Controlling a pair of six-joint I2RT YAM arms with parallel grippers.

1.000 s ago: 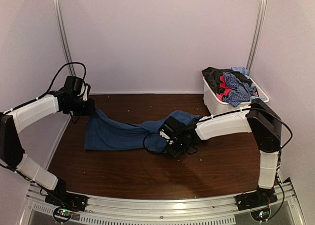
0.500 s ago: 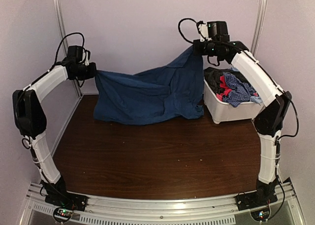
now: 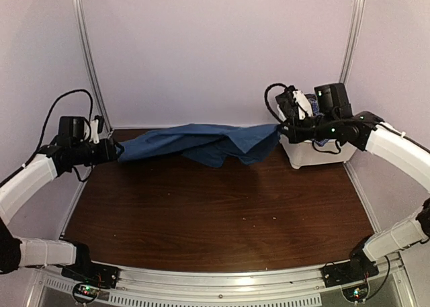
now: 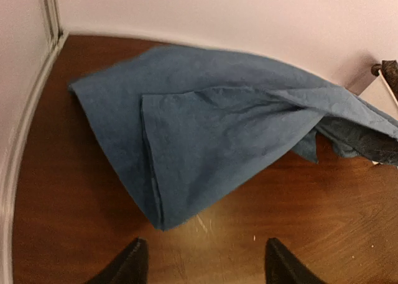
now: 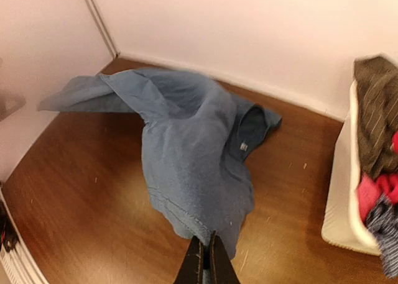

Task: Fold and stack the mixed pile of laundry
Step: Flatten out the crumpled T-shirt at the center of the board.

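Could land bunched if dragged by 1 corner, with plain dark-blue cotton T-shirt [image 3: 201, 142] across far side of brown wooden table [image 3: 222, 213], hem pinched in closed right gripper [image 5: 203, 262], left gripper [image 4: 205, 264] gaping empty.

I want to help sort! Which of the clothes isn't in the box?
The dark-blue T-shirt, stretched across the back of the table. The dark, red and checked clothes are all piled in the white bin.

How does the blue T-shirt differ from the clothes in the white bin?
The T-shirt is one plain blue piece; the clothes are several, dark, red and checked. The T-shirt is spread wide outside the bin; the clothes lie heaped inside it. Neither is neatly folded.
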